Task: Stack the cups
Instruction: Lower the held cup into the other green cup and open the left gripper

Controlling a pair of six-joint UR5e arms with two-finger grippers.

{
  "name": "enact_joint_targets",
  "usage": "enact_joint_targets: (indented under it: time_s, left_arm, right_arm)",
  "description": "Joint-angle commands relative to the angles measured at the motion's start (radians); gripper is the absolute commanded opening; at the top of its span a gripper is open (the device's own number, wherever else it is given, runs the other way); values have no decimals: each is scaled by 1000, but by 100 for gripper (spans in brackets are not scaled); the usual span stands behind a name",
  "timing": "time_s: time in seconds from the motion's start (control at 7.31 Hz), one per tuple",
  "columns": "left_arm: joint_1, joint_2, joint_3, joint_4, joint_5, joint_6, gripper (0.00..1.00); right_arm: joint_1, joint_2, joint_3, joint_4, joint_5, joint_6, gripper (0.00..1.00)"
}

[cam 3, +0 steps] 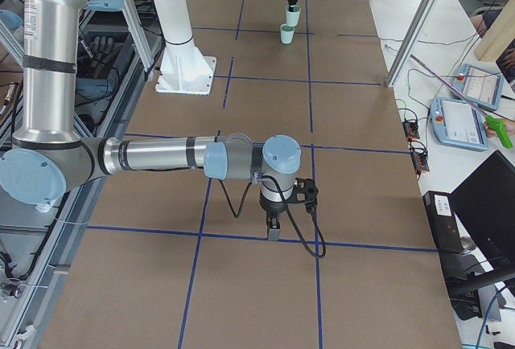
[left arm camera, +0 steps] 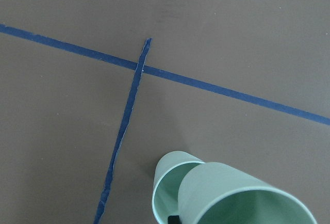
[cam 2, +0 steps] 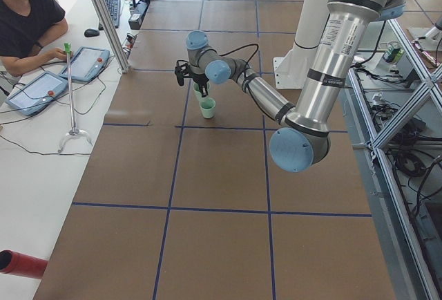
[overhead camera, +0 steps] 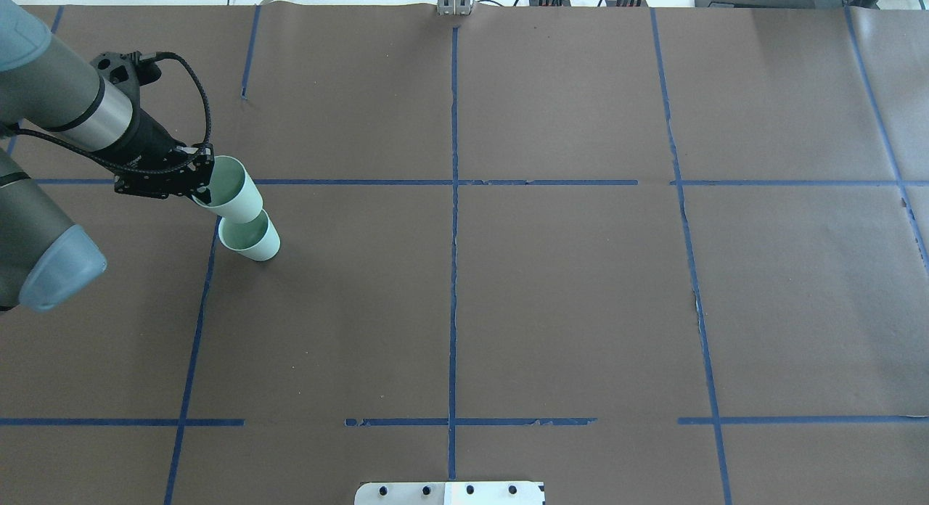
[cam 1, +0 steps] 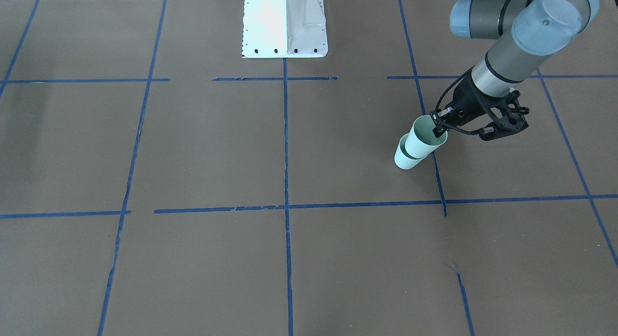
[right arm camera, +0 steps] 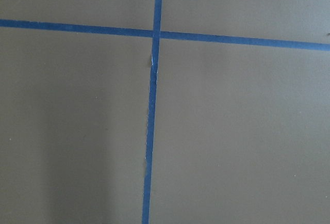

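Observation:
Two pale mint-green cups are on my left side of the table. The lower cup (cam 1: pixel 404 161) (overhead camera: pixel 255 241) stands upright on the brown paper. My left gripper (cam 1: pixel 438 129) (overhead camera: pixel 204 194) is shut on the rim of the upper cup (cam 1: pixel 424 139) (overhead camera: pixel 236 191) and holds it upright, its base at the lower cup's mouth. I cannot tell how far it reaches in. The left wrist view shows the held cup (left arm camera: pixel 234 193) over the lower cup (left arm camera: pixel 166 182). My right gripper (cam 3: pixel 273 232) points down at the table and shows only in the exterior right view, empty; I cannot tell whether it is open or closed.
Blue tape lines (overhead camera: pixel 453 200) divide the brown table cover into squares. The white robot base (cam 1: pixel 285 24) stands at the table's middle edge. An operator (cam 2: pixel 27 16) sits with tablets (cam 2: pixel 38 89) beside the table's far side.

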Motion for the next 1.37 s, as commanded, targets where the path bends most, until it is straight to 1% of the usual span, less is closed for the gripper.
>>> enact_joint_targets:
  time_s: [0.0,1.09,1.23]
  left_arm:
    - [14,1,3,1,24,-4,0]
    - [33,16,9,1,24,-2,0]
    - [36,16,10,1,24,-1,11]
  right_arm:
    - [0,0,0,0,2,0,100]
    - [0,0,0,0,0,0,100]
    - [0,0,0,0,2,0,100]
